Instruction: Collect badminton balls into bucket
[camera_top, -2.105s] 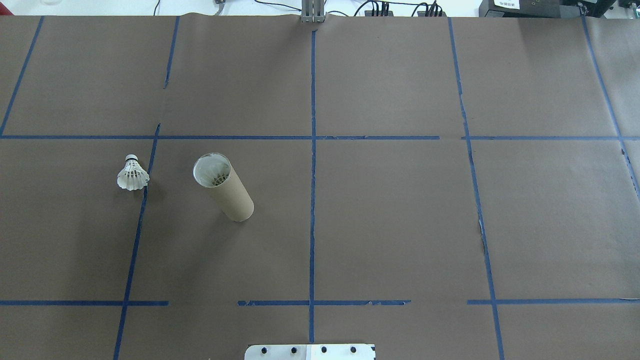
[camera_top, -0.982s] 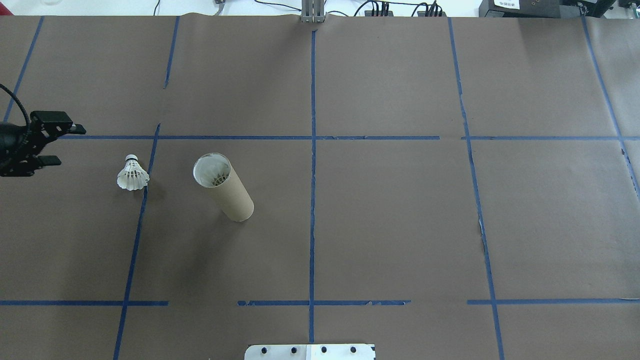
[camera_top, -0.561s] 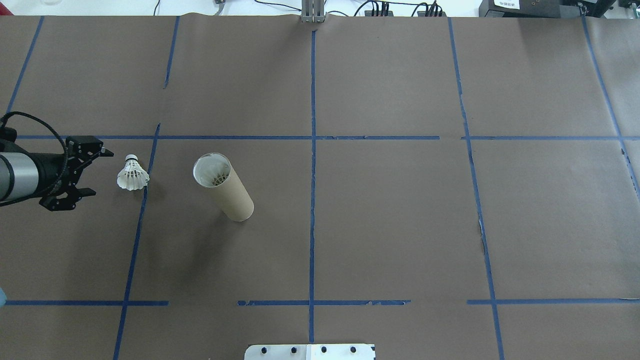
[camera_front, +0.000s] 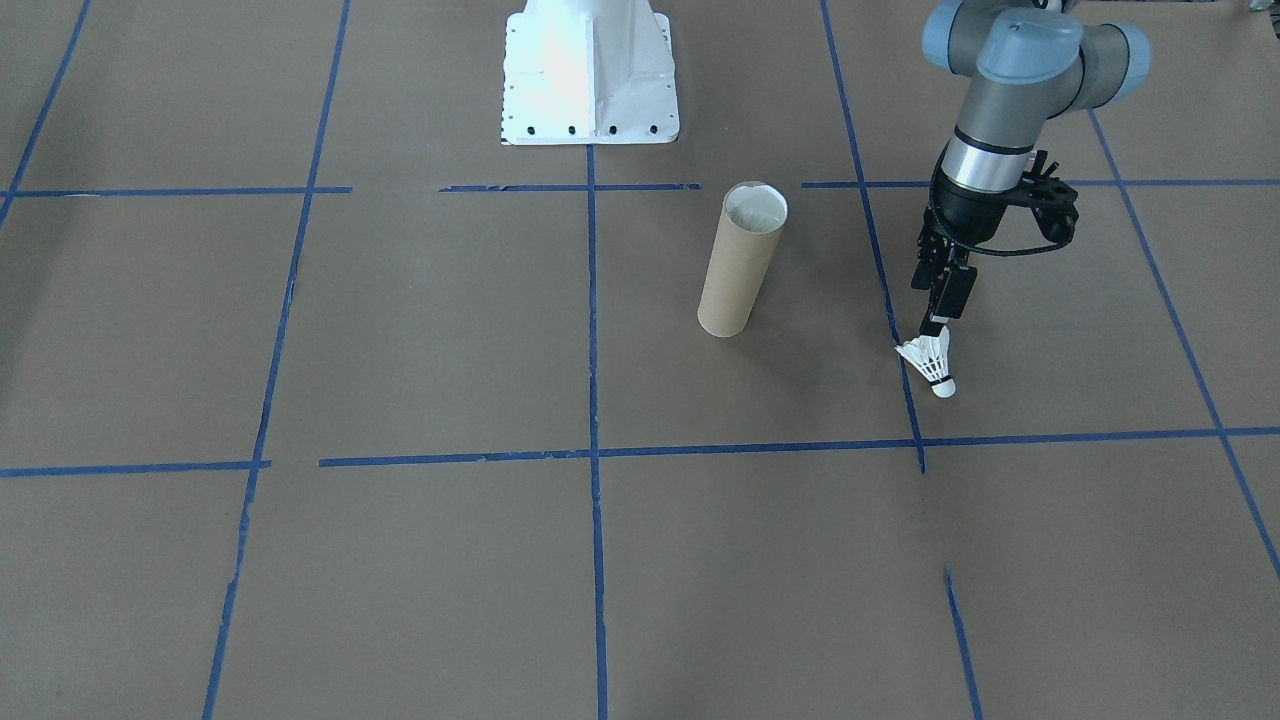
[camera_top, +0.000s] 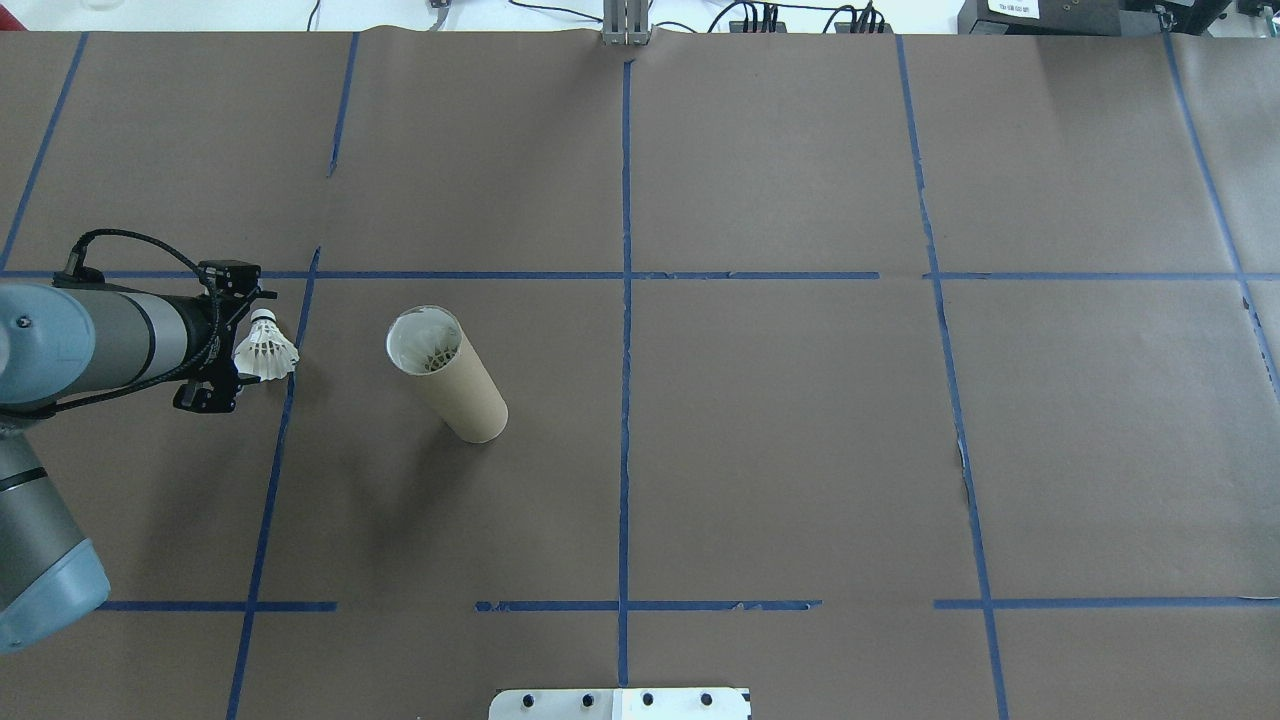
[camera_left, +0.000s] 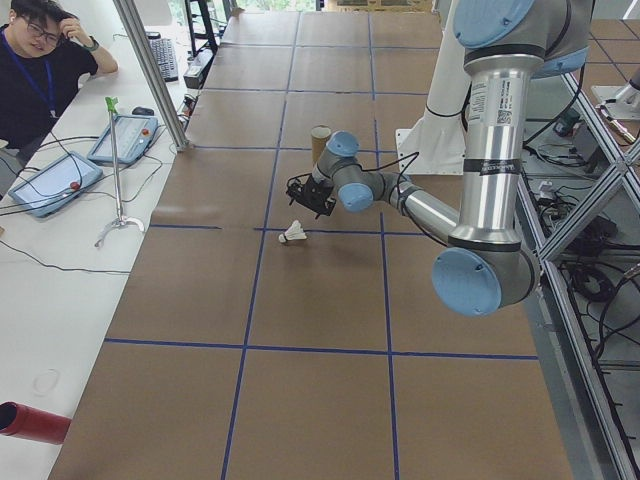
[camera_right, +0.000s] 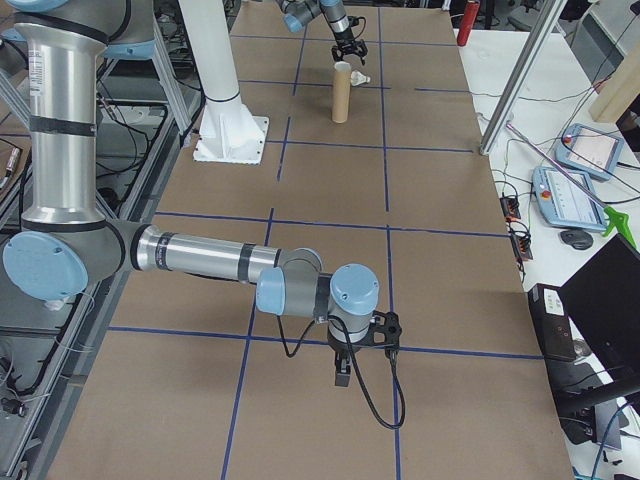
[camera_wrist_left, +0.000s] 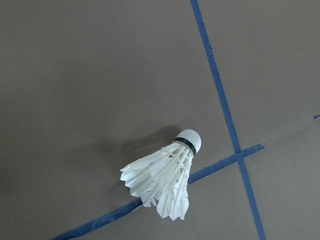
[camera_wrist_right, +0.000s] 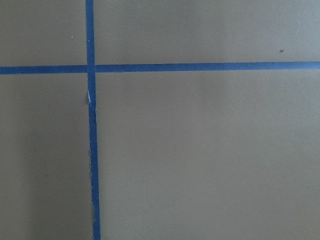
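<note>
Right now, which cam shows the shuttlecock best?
The left wrist-mounted view: the shuttlecock is large in the frame, lying on its side across a blue tape line, cork and black band clear. Overhead shows it small, beside the left gripper. Front-facing and both side views show it tiny. The right wrist-mounted view misses it.

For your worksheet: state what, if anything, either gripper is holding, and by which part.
Nothing is held. The left gripper is open at the shuttlecock, which lies on the table. The right gripper hangs over bare table.
</note>
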